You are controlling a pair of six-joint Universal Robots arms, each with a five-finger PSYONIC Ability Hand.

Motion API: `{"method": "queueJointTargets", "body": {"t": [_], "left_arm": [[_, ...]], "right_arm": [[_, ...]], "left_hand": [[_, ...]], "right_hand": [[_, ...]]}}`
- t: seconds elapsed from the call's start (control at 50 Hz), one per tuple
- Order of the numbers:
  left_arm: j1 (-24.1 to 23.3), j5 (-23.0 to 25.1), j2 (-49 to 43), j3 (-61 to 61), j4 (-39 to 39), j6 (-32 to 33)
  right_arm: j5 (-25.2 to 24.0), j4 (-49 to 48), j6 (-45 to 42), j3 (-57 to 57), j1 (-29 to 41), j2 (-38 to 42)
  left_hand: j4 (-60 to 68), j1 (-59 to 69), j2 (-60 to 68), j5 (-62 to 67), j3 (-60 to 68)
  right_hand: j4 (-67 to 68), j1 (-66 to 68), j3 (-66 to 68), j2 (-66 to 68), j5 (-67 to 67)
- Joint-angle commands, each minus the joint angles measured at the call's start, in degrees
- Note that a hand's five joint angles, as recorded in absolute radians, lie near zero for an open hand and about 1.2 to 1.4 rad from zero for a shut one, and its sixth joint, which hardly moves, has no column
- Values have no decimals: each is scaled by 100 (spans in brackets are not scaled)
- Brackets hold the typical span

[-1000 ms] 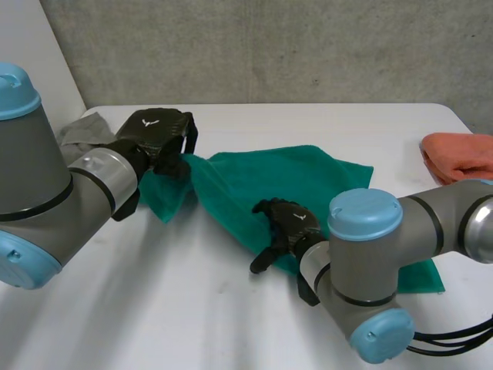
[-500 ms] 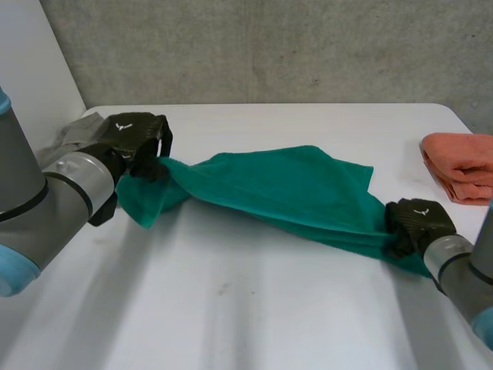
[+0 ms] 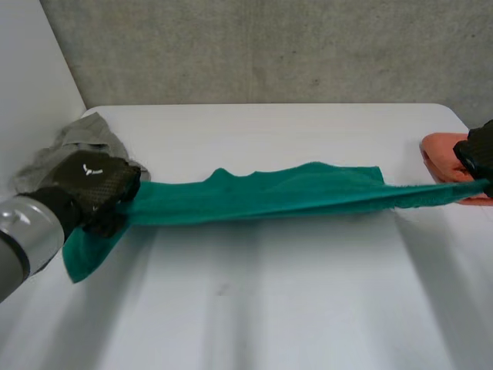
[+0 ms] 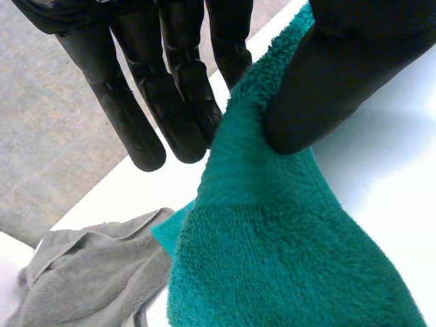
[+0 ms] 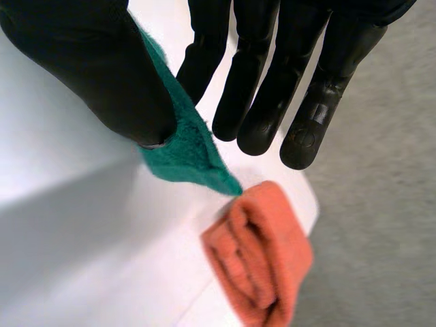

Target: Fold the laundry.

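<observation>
my left hand (image 3: 88,189) pinches one end of the green towel (image 3: 269,196) by the left edge of the table (image 3: 269,308); my right hand (image 3: 479,150) pinches the other end at the right edge.

**Where everything sits right now**

So the towel (image 3: 269,193) runs pretty much straight across the tabletop (image 3: 254,308) from side to side, strung between both hands. The left hand (image 3: 88,189) is over at the left side with one end pinched between thumb and fingers, and a loose corner hangs off it toward the near edge. The right hand (image 3: 479,150) is way over at the right edge, pinching the opposite end the same way. A crumpled rag (image 3: 85,139) lies just behind the left hand, in the far left corner. A folded cloth (image 3: 447,158) sits on the right edge, just beyond the right hand's fingertips. The wall (image 3: 269,46) is behind it all.
</observation>
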Motion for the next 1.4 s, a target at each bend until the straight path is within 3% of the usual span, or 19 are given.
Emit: {"method": "queueJointTargets", "body": {"t": [0.02,0.06,0.2,0.3,0.38,0.4,0.48,0.56,0.82,0.96,1.1,1.16,1.32,1.4], "left_arm": [[-128,-42,-875,-95,490,299],[-137,-69,-1272,54,631,307],[-181,-473,-3074,1740,957,325],[-269,-825,-3752,3296,1325,360],[-260,-851,-3806,4141,2615,351],[-260,-869,-3788,4273,3271,351],[-312,-895,-3430,4309,4757,325],[-330,-895,-3042,4274,5281,264],[-260,-825,-2944,2526,4605,-176],[-234,-834,-3355,1358,4561,-185],[-330,-834,-3656,794,4166,-123],[-357,-834,-3533,583,3692,-88],[-322,-825,-2330,-243,1540,228],[-304,-816,-1838,-805,309,1008]], "right_arm": [[108,304,0,-385,304,1192],[160,304,-9,-525,514,1526],[1074,146,70,-2035,1288,3047],[1409,-793,544,-3556,1552,3619],[1444,-2005,1361,-4594,1614,3725],[1444,-2538,1684,-4830,1640,3673],[1497,-3665,2222,-5044,1710,3436],[1505,-4273,2294,-4895,1719,3181],[1312,-4381,2285,-2971,1640,3075],[487,-4398,2084,-1433,1631,3347],[257,-3978,1382,-668,1596,3646],[266,-3565,1126,-509,1518,3567],[327,-991,124,18,824,2452],[398,-14,-604,466,147,1679]], "left_hand": [[1116,1471,1141,1447,1192],[1116,1471,1141,1447,1192],[1116,1471,1141,1447,1192],[1116,1471,1141,1447,1192],[1116,1471,1141,1447,1192],[1116,1471,1141,1447,1192],[1116,1471,1141,1447,1192],[1116,1471,1141,1447,1192],[1116,1471,1141,1447,1192],[1116,1471,1141,1447,1192],[1116,1471,1141,1447,1192],[1116,1471,1141,1447,1192],[1116,1471,1141,1447,1192],[1116,1471,1141,1447,1192]], "right_hand": [[1192,2325,1226,1278,1326],[1192,2325,1226,1278,1326],[1192,2325,1226,1278,1326],[1192,2325,1226,1278,1326],[1192,2325,1226,1278,1326],[1192,2325,1226,1278,1326],[1192,2325,1226,1278,1326],[1192,2325,1226,1278,1326],[1192,2325,1226,1278,1326],[1192,2325,1226,1278,1326],[1192,2325,1226,1278,1326],[1192,2325,1226,1278,1326],[1192,2325,1226,1278,1326],[1192,2325,1226,1278,1326]]}}
